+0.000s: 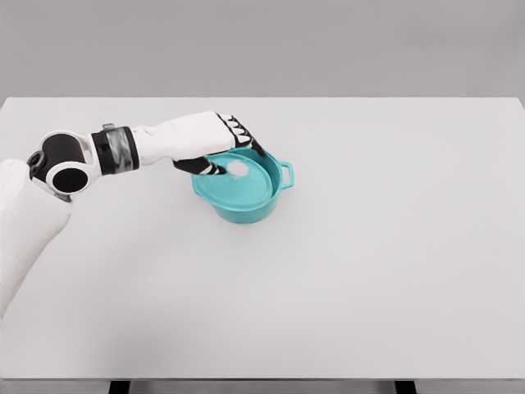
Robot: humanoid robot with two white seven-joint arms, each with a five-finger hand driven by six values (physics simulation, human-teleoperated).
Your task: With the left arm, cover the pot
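Note:
A teal pot [246,209] with side handles stands on the white table, left of the middle. A teal lid [238,187] with a white knob [239,169] lies on top of it, tilted and shifted a little to the left. My left hand [220,149] reaches in from the left and sits over the lid's left edge, its dark thumb and fingers [246,135] reaching over the lid's back part on either side of the knob. The pot's right handle [286,174] sticks out clear of the lid.
The white table [369,263] spreads wide to the right and toward the front. My left arm [115,152] stretches across the table's left part. No other objects show.

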